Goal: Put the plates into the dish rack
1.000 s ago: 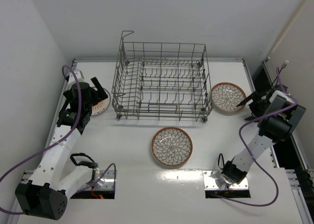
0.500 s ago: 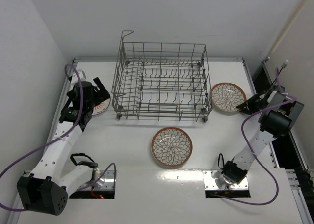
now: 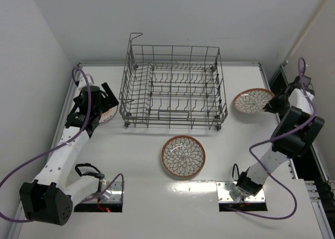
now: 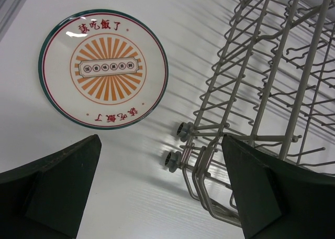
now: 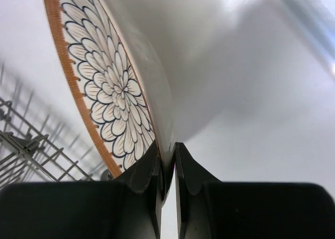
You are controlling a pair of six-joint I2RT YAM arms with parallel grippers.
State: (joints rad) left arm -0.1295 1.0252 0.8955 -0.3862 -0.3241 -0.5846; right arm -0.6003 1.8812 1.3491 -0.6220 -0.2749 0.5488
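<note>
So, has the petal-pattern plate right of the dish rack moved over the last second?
Yes. The plate has shifted right, away from the dish rack, pinched by the right gripper.

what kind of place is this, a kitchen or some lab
Probably a robot test bench, not a real kitchen: a left arm and right arm bolted to a white table between blank walls, with a dish rack and plates set out.

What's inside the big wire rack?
Only its own wire tines show inside the dish rack; no plate is in it. The table shows through the wires, so little is hidden.
</note>
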